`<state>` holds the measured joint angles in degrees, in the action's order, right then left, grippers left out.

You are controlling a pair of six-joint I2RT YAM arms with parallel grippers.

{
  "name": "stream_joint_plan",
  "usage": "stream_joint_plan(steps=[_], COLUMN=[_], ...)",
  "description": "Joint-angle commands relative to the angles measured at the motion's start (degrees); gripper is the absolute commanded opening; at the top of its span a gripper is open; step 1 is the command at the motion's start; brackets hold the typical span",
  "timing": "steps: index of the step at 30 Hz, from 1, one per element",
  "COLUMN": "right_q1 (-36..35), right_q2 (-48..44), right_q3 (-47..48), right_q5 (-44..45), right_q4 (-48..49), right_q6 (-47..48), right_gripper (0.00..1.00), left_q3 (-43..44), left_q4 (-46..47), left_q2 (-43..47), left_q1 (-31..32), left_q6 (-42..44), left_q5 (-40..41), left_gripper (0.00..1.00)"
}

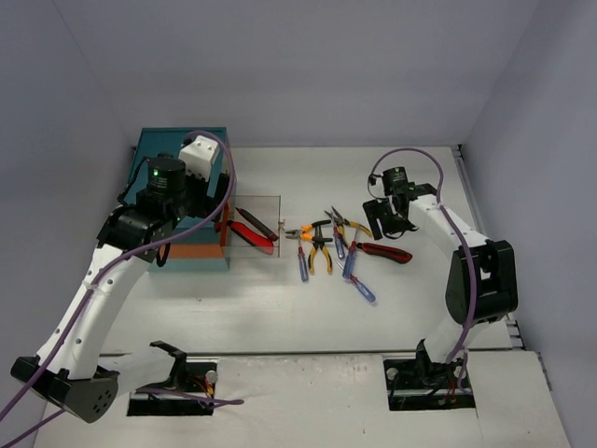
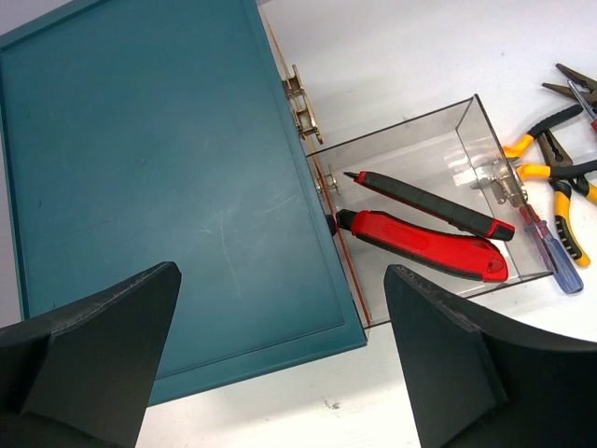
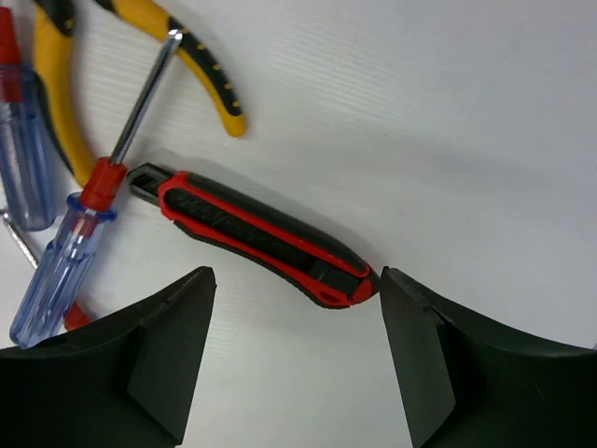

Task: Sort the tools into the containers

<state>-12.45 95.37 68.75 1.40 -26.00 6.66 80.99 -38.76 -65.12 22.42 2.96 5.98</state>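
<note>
Red-black cutter [image 3: 266,238] on table [image 3: 448,112] | right jaws wide, above it, empty | left jaws wide over chest [image 2: 168,168] | risk: skewed pinch nudges cutter into screwdriver [image 3: 61,266]

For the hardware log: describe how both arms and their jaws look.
The left arm and right arm have white links and black joint housings. A purple cable trails along each. A green light glows on the left wrist. Jaws are matte black wedges.

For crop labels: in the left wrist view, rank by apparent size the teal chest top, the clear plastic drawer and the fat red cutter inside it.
1. Teal chest top, largest, though nearest the camera.
2. Clear plastic drawer.
3. Fat red cutter, fitting inside it.
</note>
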Motion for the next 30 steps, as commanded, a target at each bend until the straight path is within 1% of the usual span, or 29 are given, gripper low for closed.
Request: stream_joint_plan(steps=[1,6,13,18,22,24,27,29,30], right_q1=[-0.21,-0.21,-0.21,-0.2,-0.18,-0.19,-0.12,-0.12,-0.2], right_q2=[-0.98,4.7,6.86,9.11,10.45,11.09,11.9,11.49,10.97], right_q3=[-0.2,1.6,-0.19,-2.22,-2.37,-2.69,-3.19,-4.1,-4.44], right_q5=[-6.41,-8.66,-11.87,-10.65,-9.67,-9.1,-9.3,-8.71,-7.75], right_q4=[-1.25,-1.07,-0.06,1.55,1.77,1.76,1.74,1.74,1.54], right_q6=[8.63,10.59,13.25,12.68,12.55,12.28,10.94,9.92,9.08], right_gripper=[0.69,0.72,0.75,0.75,0.74,0.72,0.66,0.54,0.45], left_q3=[0.05,-2.05,-2.84,-3.81,-4.29,-4.35,-4.28,-3.88,-3.74], left_q4=[3.34,3.78,3.69,3.78,3.73,3.85,3.7,3.69,3.69], left_q2=[2.8,5.07,6.13,6.76,7.03,6.96,6.54,6.27,6.2], left_q1=[0.87,1.13,2.0,2.63,3.1,3.23,3.5,3.66,3.69], left_q6=[1.61,1.74,1.96,2.65,2.84,2.91,3.16,3.19,3.15], left_q5=[-0.09,0.43,0.77,1.22,1.76,1.9,2.01,2.02,2.02], left_gripper=[0.89,0.89,0.89,0.89,0.89,0.89,0.89,0.89,0.89])
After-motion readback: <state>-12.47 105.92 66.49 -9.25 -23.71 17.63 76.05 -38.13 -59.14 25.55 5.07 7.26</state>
